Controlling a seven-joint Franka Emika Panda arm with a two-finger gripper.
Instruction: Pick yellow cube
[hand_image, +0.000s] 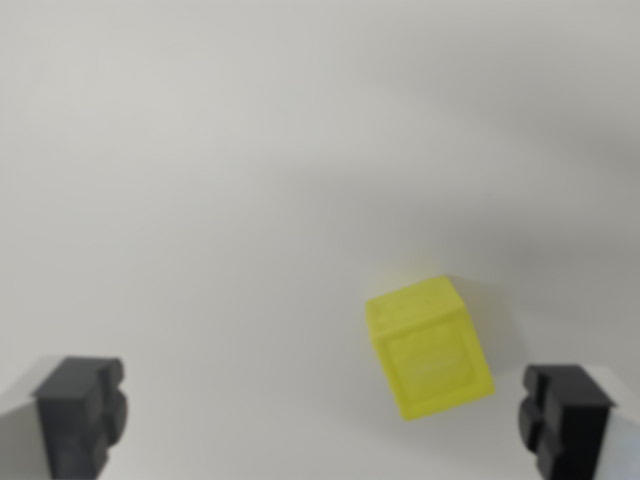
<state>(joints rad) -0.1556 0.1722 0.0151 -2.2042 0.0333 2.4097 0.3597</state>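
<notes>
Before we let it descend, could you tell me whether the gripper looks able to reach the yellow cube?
Probably yes: the gripper is open and nothing lies around the yellow cube, though the cube sits nearer the finger on the wrist view's right.

The yellow cube (430, 347) sits on the white table (250, 180). The gripper (323, 420) is wide apart, the cube near its right finger (562, 415).
</notes>
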